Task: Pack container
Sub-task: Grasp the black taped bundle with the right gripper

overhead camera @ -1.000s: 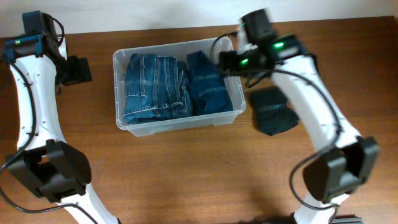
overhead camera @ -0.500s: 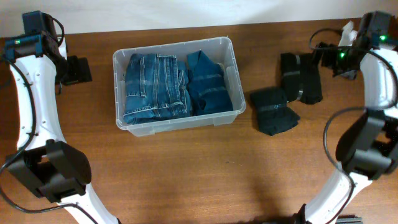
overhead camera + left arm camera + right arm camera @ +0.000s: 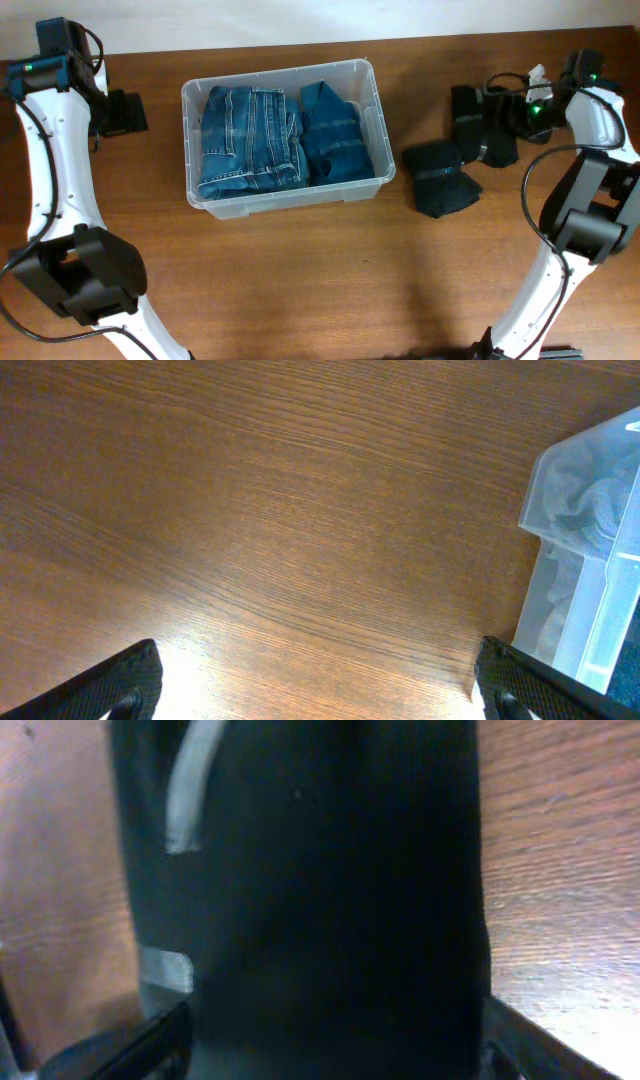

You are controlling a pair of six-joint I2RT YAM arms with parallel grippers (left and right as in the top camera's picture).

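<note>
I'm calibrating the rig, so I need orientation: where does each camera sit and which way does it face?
Overhead: above the table, facing straight down; shows left gripper, right gripper, container.
Left wrist: faces down at the table; own fingertips in the bottom corners, container corner at right.
Right wrist: close above a dark garment; own fingertips in the bottom corners.
Shared: overhead and left wrist both show the container; overhead and right wrist the dark garment.

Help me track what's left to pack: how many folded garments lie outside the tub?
2. One dark garment just right of the container; the other farther right, under the open right gripper. None seem hidden.
</note>
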